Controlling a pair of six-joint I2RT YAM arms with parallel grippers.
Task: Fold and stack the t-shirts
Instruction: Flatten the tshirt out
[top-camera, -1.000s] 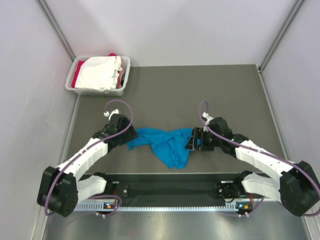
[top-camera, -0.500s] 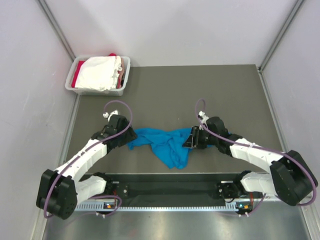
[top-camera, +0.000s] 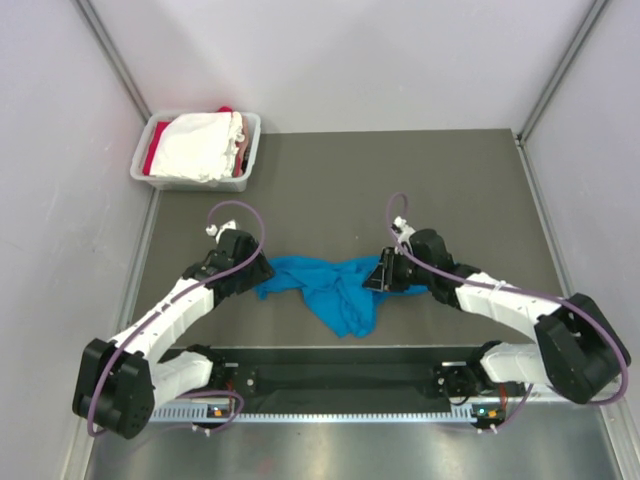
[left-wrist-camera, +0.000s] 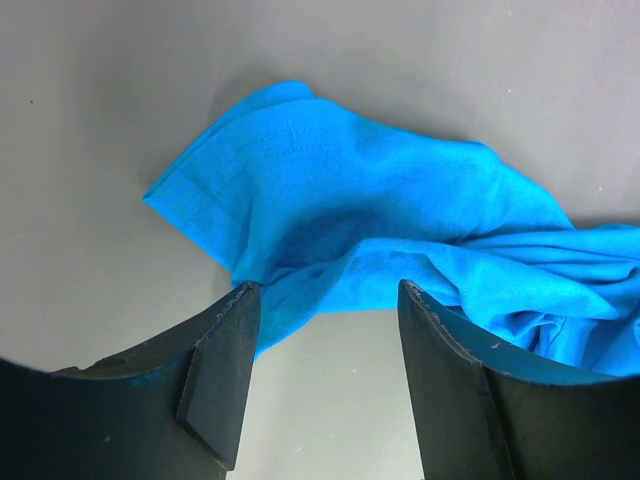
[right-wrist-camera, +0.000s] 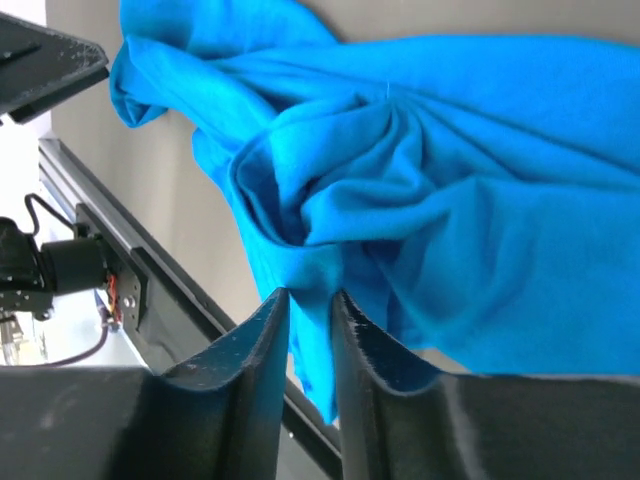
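We see left claw spread over crumpled shirt near worktop front edge; right claw seemingly pinching it.

The blue shirt lies crumpled in a wide bunch at mid-frame of the top view, one end drooping toward the bottom. The white shirt is heaped over the red one, upper left.
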